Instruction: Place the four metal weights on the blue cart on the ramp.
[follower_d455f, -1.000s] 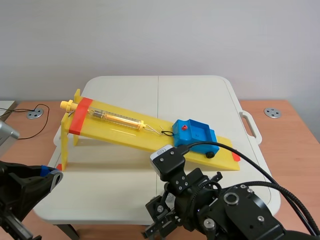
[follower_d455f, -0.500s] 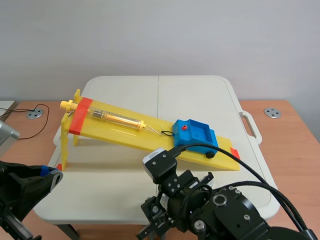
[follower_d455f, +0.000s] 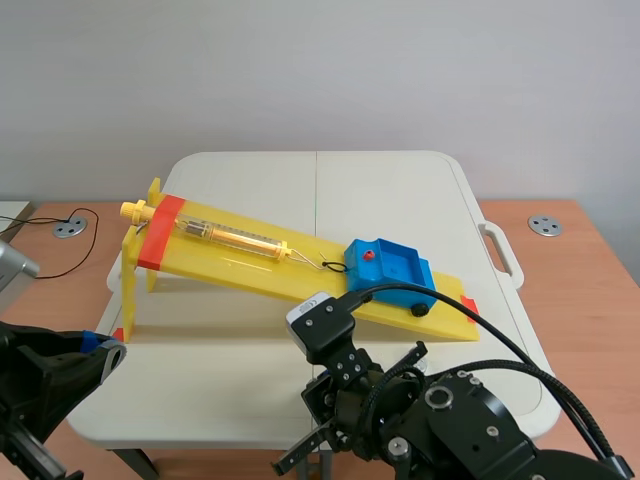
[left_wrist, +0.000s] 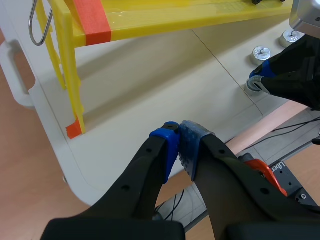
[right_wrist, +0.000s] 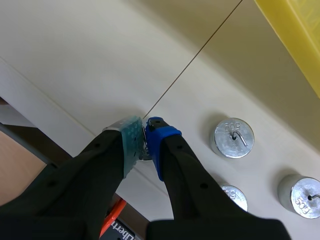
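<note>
Cart (follower_d455f: 388, 268) on ramp (follower_d455f: 240, 262); wts (right_wrist: 233, 137) on table (follower_d455f: 250, 180)

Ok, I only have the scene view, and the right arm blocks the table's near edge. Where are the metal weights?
Observer: The right wrist view shows three metal weights standing on the table beside the right gripper.
Operator: And the fourth?
Observer: A sliver of metal shows between that gripper's pads, so it looks shut on the fourth weight.
Operator: Is the left gripper free?
Observer: Yes. In the left wrist view the left gripper has its pads together with nothing between them, over the table's edge near the yellow ramp.
</note>
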